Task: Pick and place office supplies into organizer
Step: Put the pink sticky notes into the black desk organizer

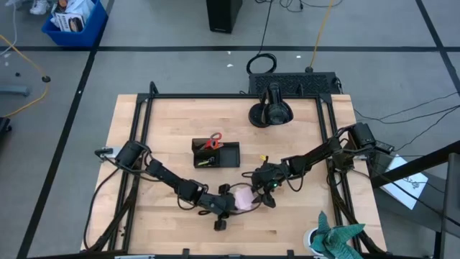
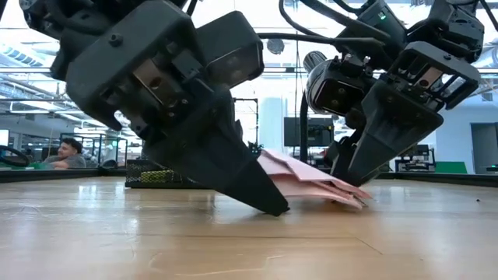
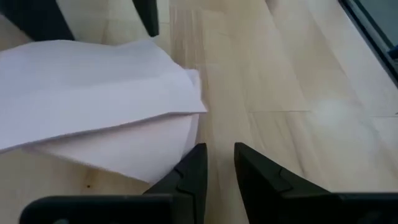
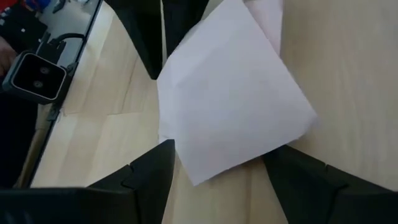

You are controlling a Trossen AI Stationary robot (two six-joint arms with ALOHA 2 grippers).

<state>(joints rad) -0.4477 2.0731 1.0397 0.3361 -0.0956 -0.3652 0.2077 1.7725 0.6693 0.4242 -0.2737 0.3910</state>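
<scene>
The sticky-note pad [image 1: 245, 198] lies on the desk [image 1: 302, 216] between both end effectors — the organizer [image 1: 215, 154] sits behind it, scissors [image 1: 213, 141] inside.

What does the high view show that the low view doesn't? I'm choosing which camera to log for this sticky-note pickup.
Only the high view shows the organizer's compartments with the red-handled scissors in it, and the teal plant at the table's corner. Only the low view shows the pad's sheets fanned and lifted off the wood, and a person seated in the room behind. Both show the pink sticky-note pad between the left hand and the right hand.
</scene>
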